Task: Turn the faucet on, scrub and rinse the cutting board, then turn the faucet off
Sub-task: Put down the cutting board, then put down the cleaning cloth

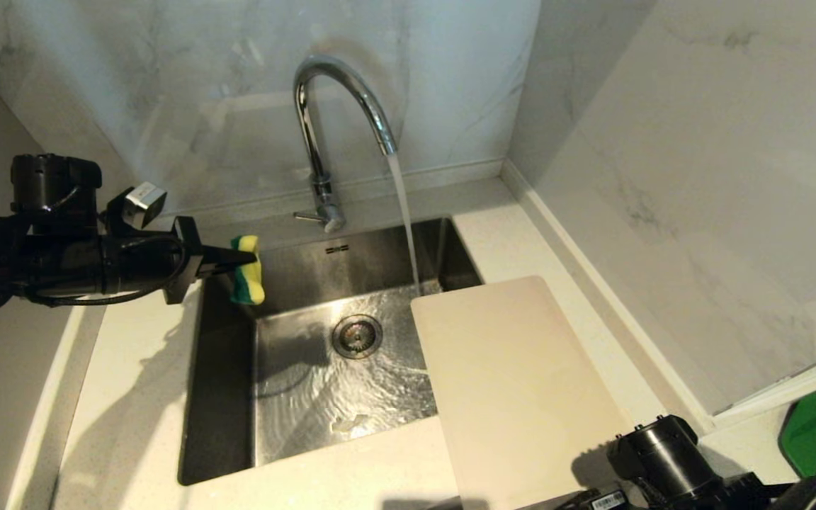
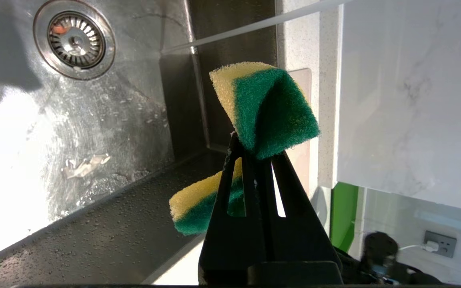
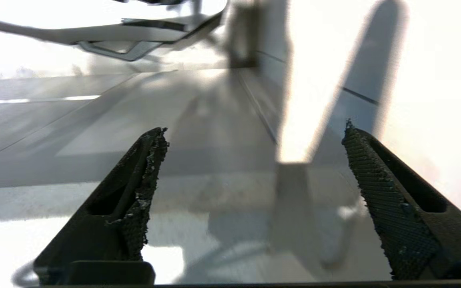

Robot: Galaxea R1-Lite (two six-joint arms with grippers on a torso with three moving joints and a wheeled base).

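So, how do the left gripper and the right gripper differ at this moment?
The left gripper is shut on the sponge; the right gripper is open and holds nothing. The left gripper hangs over the sink's left rim; the right arm sits low by the cutting board's near end. Both have black fingers.

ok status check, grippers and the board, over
Left gripper shut on sponge, over sink's left edge. Right gripper open, empty. Faucet running; cutting board dry-side on counter, corner overhanging sink. Nothing blocking.
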